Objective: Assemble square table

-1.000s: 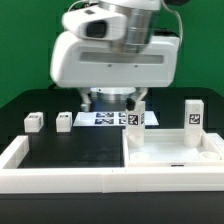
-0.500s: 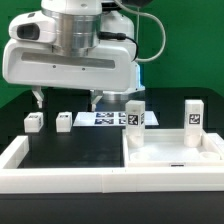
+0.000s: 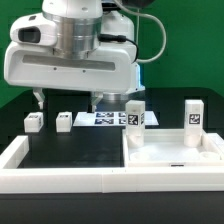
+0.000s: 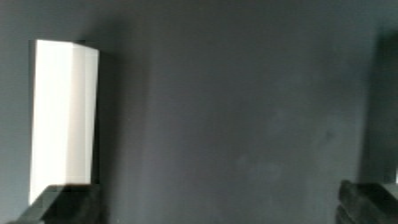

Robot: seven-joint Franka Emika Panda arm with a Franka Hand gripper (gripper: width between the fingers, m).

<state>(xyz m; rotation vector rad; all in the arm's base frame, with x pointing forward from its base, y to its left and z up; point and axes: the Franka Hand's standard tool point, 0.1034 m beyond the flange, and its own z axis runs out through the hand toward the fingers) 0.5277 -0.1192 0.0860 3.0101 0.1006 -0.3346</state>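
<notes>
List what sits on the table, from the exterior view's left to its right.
Leftmost leg → second leg → marker board → third leg, upright → rightmost leg, upright. The square tabletop overlaps both upright legs, so it is left out.

Lower left of frame: black surface (image 3: 75, 150) bare, passable. Centre left: 2 lying legs (image 3: 64, 120), narrow gap between them, gripper (image 3: 67, 101) above with fingers spread wide. Right half blocked: 2 upright legs (image 3: 134, 115) on slab (image 3: 175, 152). White rail (image 3: 60, 172) fences the bottom edge.
</notes>
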